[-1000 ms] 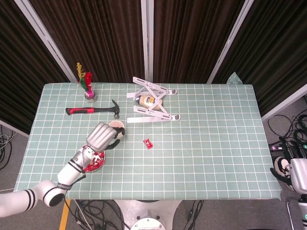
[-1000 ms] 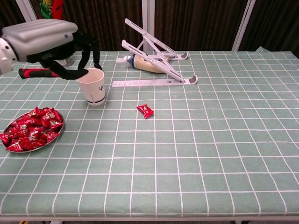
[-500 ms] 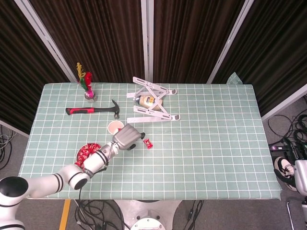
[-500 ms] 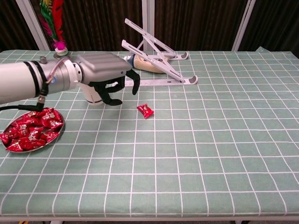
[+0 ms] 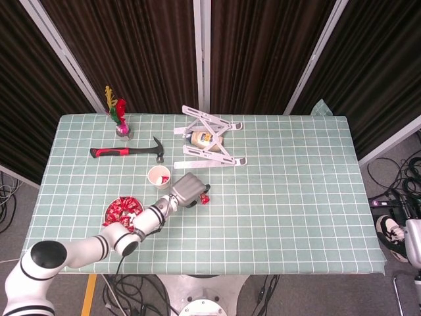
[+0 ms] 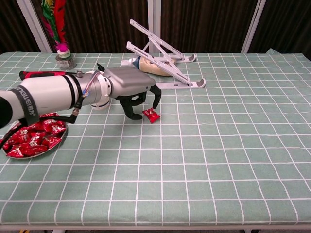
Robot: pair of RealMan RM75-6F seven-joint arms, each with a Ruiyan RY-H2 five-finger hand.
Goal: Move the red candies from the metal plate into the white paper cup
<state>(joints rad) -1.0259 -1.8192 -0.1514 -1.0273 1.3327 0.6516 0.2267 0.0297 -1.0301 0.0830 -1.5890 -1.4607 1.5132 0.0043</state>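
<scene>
- The left hand (image 6: 131, 92) reaches across the middle of the table from the robot's left, palm down, its dark fingers (image 6: 156, 98) curved downward and apart, gripping nothing.
- Directly under those fingertips lies a single stray red candy (image 6: 151, 115) on the cloth; whether a fingertip touches it cannot be told. In the head view its wrapper (image 5: 204, 197) peeks out at the hand's far edge.
- This candy's long axis runs diagonally, from upper left to lower right in the chest view.
- The white paper cup (image 5: 159, 177) stands upright just behind the left forearm, mouth open upward, with something red visible inside.
- The metal plate (image 6: 9, 151) sits near the table's front-left edge, heaped with red candies (image 6: 30, 137), partly hidden by the arm.
- The right hand (image 5: 410, 241) shows only at the far right edge of the head view, off the table; how its fingers lie cannot be told.
- The table (image 5: 296, 191) is covered by a pale green cloth with a white grid.
- Farther back lie a red-handled hammer (image 5: 126, 151), a small pot of red and yellow feathers (image 5: 122, 122), and a white folding stand (image 6: 163, 63) over a tan bottle (image 6: 151, 68).
- Dark curtains with pale metal posts form the backdrop.
</scene>
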